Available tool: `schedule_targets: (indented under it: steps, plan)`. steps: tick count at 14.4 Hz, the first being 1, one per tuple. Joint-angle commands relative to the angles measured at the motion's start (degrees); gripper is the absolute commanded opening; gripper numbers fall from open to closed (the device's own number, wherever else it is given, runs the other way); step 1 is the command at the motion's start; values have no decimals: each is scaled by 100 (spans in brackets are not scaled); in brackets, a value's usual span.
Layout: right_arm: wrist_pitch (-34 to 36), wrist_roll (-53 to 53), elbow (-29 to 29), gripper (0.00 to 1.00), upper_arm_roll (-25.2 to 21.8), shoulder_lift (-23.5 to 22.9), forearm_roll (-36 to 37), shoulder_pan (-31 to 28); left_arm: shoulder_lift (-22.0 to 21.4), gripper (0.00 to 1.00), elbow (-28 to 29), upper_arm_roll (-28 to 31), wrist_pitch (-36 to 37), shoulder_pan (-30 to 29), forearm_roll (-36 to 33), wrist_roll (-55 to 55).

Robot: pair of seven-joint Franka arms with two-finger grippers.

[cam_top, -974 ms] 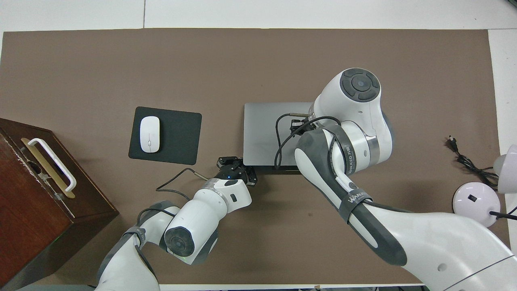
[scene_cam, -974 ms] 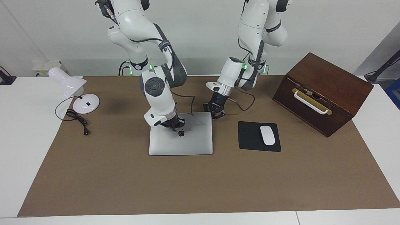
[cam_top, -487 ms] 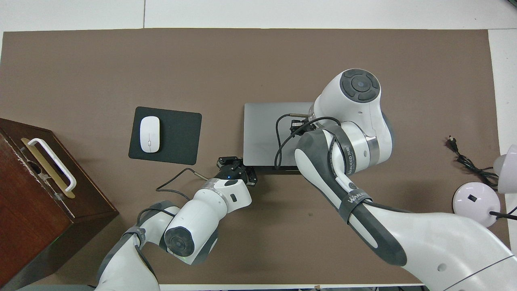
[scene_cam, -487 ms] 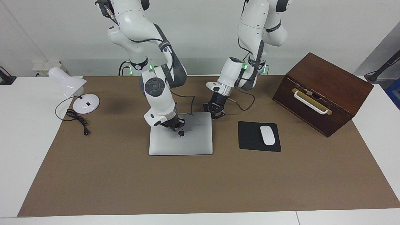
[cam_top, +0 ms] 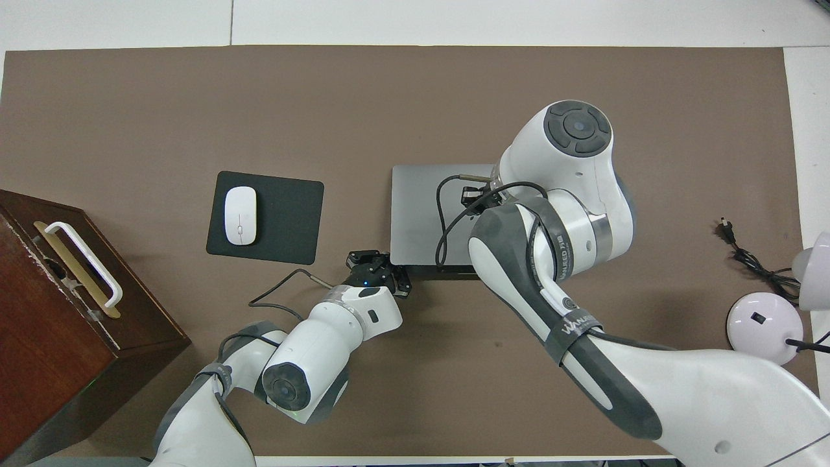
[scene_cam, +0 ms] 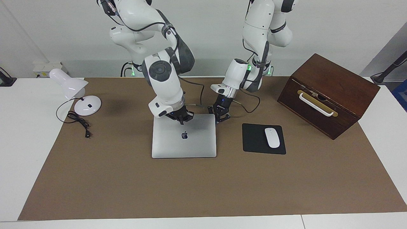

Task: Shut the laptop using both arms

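The laptop (scene_cam: pixel 184 136) lies shut at frame centre, logo upright in the facing view, hinge edge away from the robots. The right gripper (scene_cam: pixel 181 116) hovers over the middle of the lid, the left gripper (scene_cam: pixel 221 116) beside its corner; whether either's fingers are apart I cannot tell.

Silver-grey laptop (scene_cam: pixel 183 136), black mouse pad (scene_cam: pixel 254 140), white mouse (scene_cam: pixel 272 137), brown mat (scene_cam: pixel 203 184).

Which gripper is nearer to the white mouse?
Left. The left gripper sits at the closed laptop's corner toward the mouse; the right gripper is over the middle of the lid.
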State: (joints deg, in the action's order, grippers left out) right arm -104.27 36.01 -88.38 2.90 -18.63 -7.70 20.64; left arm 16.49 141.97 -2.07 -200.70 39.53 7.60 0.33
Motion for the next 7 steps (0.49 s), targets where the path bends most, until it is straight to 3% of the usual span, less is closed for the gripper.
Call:
schedule_targets:
  steps: [1, 3, 7]
  plan:
    - [1177, -75, 1118, 0, -61, 34, 128, -165, 100, 0, 190, 31, 14, -129, -4, 125]
    - [1741, -714, 1376, 0, -53, 280, 653, -419, 100, 0, 190, 40, 14, -129, -4, 117]
    - [2199, -2611, 1376, 0, -79, 921, 1253, -1008, 100, 0, 182, 31, 22, -138, -4, 29]
